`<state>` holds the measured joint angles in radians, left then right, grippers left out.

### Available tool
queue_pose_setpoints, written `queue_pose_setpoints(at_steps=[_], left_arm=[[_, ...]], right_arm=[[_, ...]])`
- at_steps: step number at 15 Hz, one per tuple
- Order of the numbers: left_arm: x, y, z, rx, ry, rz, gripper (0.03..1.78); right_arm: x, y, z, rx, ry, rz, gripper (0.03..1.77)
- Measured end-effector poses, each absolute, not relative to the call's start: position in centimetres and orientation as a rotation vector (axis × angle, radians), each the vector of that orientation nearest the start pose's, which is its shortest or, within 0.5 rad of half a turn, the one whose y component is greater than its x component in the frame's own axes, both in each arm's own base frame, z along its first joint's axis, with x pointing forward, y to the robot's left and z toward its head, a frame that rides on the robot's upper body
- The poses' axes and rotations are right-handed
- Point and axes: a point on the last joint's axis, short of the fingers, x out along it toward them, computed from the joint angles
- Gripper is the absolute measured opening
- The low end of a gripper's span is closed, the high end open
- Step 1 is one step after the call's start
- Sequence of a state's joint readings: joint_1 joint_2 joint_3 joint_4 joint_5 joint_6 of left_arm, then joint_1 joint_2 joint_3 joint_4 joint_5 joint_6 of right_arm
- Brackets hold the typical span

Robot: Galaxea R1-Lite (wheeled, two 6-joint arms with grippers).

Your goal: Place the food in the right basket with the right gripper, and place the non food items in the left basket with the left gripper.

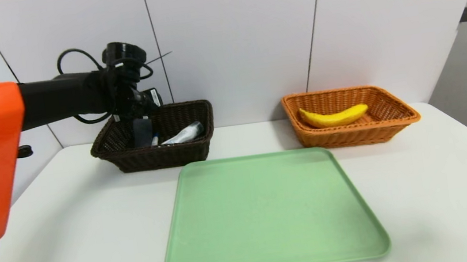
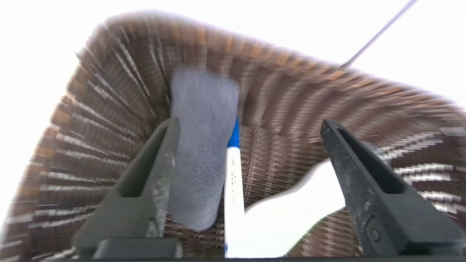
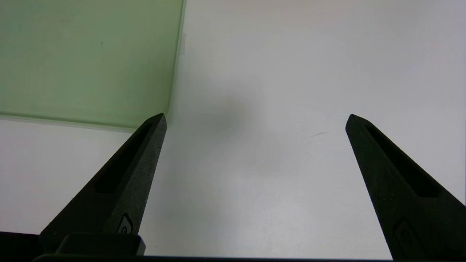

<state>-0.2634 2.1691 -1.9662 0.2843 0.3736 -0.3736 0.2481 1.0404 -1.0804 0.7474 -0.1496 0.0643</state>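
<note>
Sorting appears complete: 1 banana (image 1: pixel 335 117) in right basket (image 1: pixel 355 140); cloth (image 2: pixel 202 145), marker (image 2: pixel 234 182) and bottle (image 1: pixel 185 134) in left basket (image 1: pixel 161 157). Left tool (image 2: pixel 250 123) above them, fingers apart; right tool (image 3: pixel 256 120) idle over worktop (image 3: pixel 255 203), fingers apart. Only left arm's withdrawal seems left.

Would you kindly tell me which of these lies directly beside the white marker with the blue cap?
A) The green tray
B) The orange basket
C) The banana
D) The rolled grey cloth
D: the rolled grey cloth lies alongside the white marker inside the dark brown basket, below the open left pincer.
</note>
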Motion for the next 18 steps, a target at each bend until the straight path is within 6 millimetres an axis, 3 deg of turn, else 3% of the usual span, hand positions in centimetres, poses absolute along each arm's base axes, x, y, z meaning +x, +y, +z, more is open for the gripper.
queue_pose_setpoints(at_steps=[5, 9, 14, 18], left_arm=[[37.2, -9.2, 31.8, -0.099, 0.333, 0.134, 1.54], [30.3, -7.7, 35.8, -0.022, 0.398, 0.01, 1.61], [19.3, -5.0, 37.5, -0.02, 0.495, -0.122, 1.65], [10.5, -2.4, 35.9, -0.007, 0.471, -0.065, 1.67]], right_arm=[[9.4, 2.0, 28.5, -0.07, 0.657, 0.074, 1.7], [9.4, 2.0, 29.8, -0.065, 0.618, 0.077, 1.7], [8.1, 1.8, 30.1, -0.073, 0.754, 0.111, 1.7], [7.2, 1.9, 30.2, -0.046, 0.827, 0.243, 1.7]])
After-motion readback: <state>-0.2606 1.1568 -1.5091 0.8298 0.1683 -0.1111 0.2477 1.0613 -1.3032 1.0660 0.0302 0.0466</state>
